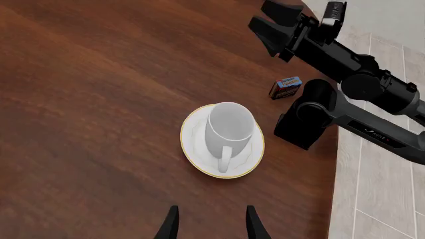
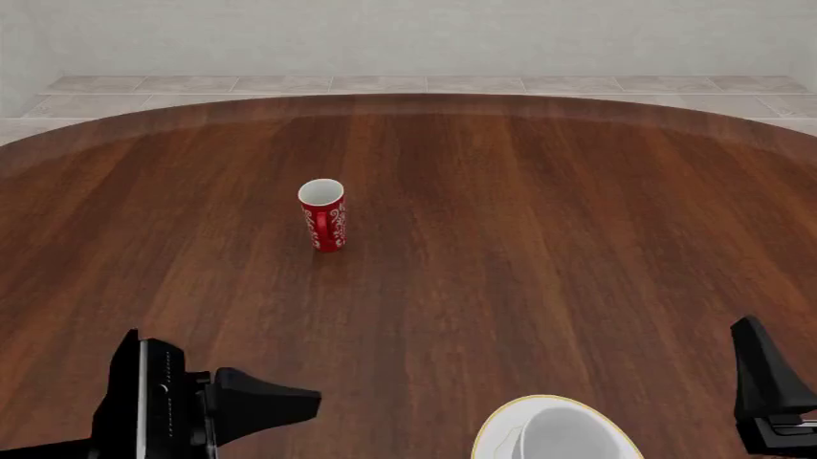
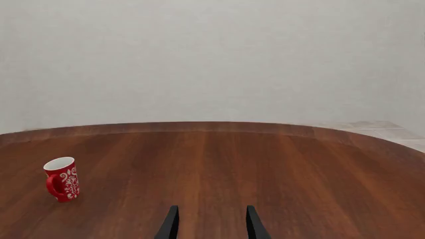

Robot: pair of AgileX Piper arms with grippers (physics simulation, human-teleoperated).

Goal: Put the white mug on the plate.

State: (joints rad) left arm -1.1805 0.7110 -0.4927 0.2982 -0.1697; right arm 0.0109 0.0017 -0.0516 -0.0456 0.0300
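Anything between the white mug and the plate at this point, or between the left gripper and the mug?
Nothing visible. The white mug already stands upright on the plate. The left gripper is open and apart from it, with only bare table between. The red cup stands far off.

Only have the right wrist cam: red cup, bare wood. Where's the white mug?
Observer: In the left wrist view, the glossy white ceramic mug stands upright on the round gold-rimmed white plate.
Operator: Anything gripping it?
Observer: No. The left gripper is open and apart from the mug, with nothing between its fingers.
Operator: Other clutter?
Observer: A small blue-and-red box lies on the brown wooden table, near its edge.
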